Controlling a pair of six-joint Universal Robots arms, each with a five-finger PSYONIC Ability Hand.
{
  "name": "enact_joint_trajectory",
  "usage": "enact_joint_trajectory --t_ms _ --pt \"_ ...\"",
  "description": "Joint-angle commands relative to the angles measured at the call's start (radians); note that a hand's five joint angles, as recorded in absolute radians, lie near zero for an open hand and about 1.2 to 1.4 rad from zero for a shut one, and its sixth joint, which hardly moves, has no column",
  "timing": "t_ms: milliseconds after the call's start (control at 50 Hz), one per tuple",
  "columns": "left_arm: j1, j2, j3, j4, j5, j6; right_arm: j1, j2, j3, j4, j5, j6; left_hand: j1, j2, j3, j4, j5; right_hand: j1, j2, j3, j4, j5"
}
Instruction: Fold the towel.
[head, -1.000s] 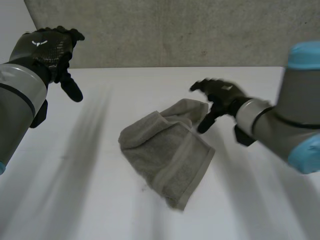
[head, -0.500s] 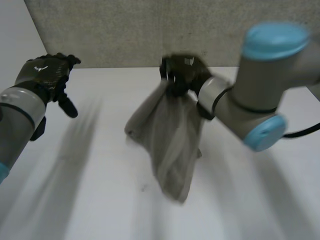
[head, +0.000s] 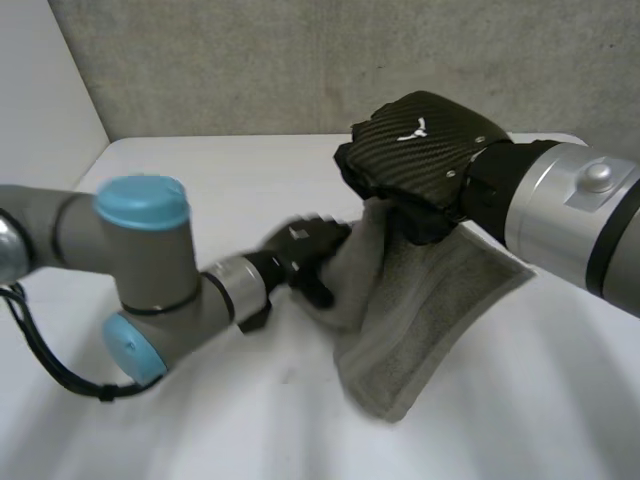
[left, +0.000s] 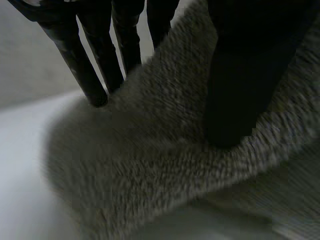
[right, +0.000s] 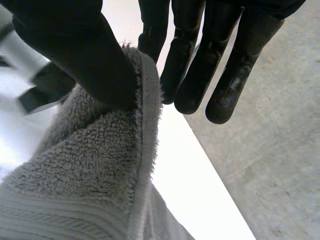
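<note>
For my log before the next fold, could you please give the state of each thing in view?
towel: partly lifted, lower end lying on the table
right hand: shut on the towel's raised edge, holding it up
left hand: still mostly open at the towel's side, lower down

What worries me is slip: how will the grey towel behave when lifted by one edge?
Probably floppy: the towel drapes and creases from where the right hand pinches its edge. Likely light for its size, since a thumb-and-finger pinch holds part of it up. Its looped pile looks grippy, so slipping seems unlikely.
</note>
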Motion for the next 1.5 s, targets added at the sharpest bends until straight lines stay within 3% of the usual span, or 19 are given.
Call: enact_joint_trajectory --t_ms 20,40,60,80,100,140,160,200,240,420,640,700,760,800,880,1080,1120,1240,1500 --pt "-0.025 -0.006 0.025 -0.079 0.021 0.0 -0.064 -0.002 0.004 -0.01 0.001 0.0 0.816 0.834 0.834 0.834 0.834 0.428 0.224 0.214 0.206 0.239" --pt "-0.017 0.011 0.067 -0.055 -0.06 -0.011 -0.072 0.004 -0.001 -0.016 0.002 -0.004 0.816 0.834 0.834 0.834 0.834 0.428 0.224 0.214 0.206 0.239" --pt "-0.017 0.011 0.068 -0.054 -0.061 -0.011 -0.072 0.004 -0.001 -0.016 0.002 -0.004 0.816 0.834 0.834 0.834 0.834 0.428 0.224 0.214 0.206 0.239" --pt "-0.011 0.034 0.106 -0.02 -0.186 -0.011 -0.083 0.01 -0.003 -0.033 0.004 -0.01 0.816 0.834 0.834 0.834 0.834 0.428 0.224 0.214 0.206 0.239" --pt "-0.011 0.034 0.106 -0.019 -0.187 -0.011 -0.098 0.018 -0.006 -0.062 0.015 -0.02 0.816 0.834 0.834 0.834 0.834 0.428 0.224 0.214 0.206 0.239" --pt "0.048 0.105 0.143 0.046 -0.498 -0.015 -0.11 0.038 -0.009 -0.106 0.019 -0.026 0.816 0.834 0.834 0.834 0.834 0.428 0.224 0.214 0.206 0.239" --pt "0.049 0.105 0.143 0.047 -0.5 -0.015 -0.11 0.038 -0.009 -0.107 0.019 -0.026 0.816 0.834 0.834 0.834 0.834 0.428 0.224 0.214 0.206 0.239" --pt "0.092 0.192 0.163 0.134 -0.717 -0.014 -0.118 0.064 -0.015 -0.224 0.051 -0.026 0.816 0.834 0.834 0.834 0.834 0.428 0.224 0.214 0.206 0.239" --pt "0.092 0.233 0.163 0.175 -0.734 -0.015 -0.115 0.069 -0.013 -0.304 0.082 -0.018 0.816 0.834 0.834 0.834 0.834 0.428 0.224 0.214 0.206 0.239" --pt "0.058 0.467 -0.079 0.277 -0.724 -0.031 -0.083 0.043 0.135 -0.821 0.173 0.042 0.816 0.834 0.834 0.834 0.834 0.428 0.224 0.214 0.206 0.239" --pt "-0.028 0.561 -0.451 0.308 -0.721 -0.012 -0.063 0.044 0.258 -0.662 0.145 0.028 0.816 0.834 0.834 0.834 0.834 0.428 0.224 0.214 0.206 0.239" --pt "-0.037 0.55 -0.538 0.254 -0.718 -0.012 -0.058 0.095 0.284 -0.593 0.144 0.006 0.634 0.652 0.653 0.652 0.652 0.428 0.224 0.214 0.206 0.239" --pt "-0.057 0.535 -0.606 0.143 -0.702 -0.012 -0.072 0.15 0.3 -0.55 0.156 -0.041 0.311 0.329 0.33 0.329 0.329 0.428 0.224 0.214 0.206 0.239" --pt "-0.1 0.496 -0.612 0.008 -0.646 -0.017 -0.075 0.167 0.313 -0.529 0.159 -0.085 -0.075 -0.056 -0.056 -0.057 -0.056 0.428 0.224 0.214 0.206 0.239" --pt "-0.111 0.493 -0.583 -0.111 -0.595 -0.017 -0.077 0.176 0.323 -0.525 0.164 -0.113 -0.392 -0.374 -0.374 -0.374 -0.374 0.428 0.224 0.214 0.206 0.239" --pt "0.038 0.544 -0.42 -0.093 -0.576 -0.006 -0.113 0.172 0.37 -0.527 0.15 -0.118 -0.358 -0.34 -0.34 -0.34 -0.34 0.428 0.224 0.214 0.206 0.239" --pt "0.096 0.536 -0.371 -0.081 -0.546 0.003 -0.113 0.168 0.399 -0.529 0.144 -0.121 -0.338 -0.32 -0.319 -0.32 -0.32 0.428 0.224 0.214 0.206 0.239" --pt "0.11 0.442 -0.303 -0.077 -0.446 0.032 -0.11 0.164 0.438 -0.536 0.144 -0.121 -0.294 -0.275 -0.275 -0.276 -0.275 0.428 0.224 0.214 0.206 0.239" --pt "0.129 0.096 -0.142 -0.087 -0.383 0.408 -0.118 0.152 0.501 -0.539 0.141 -0.124 -0.065 -0.046 -0.046 -0.047 -0.046 0.428 0.224 0.214 0.206 0.239"
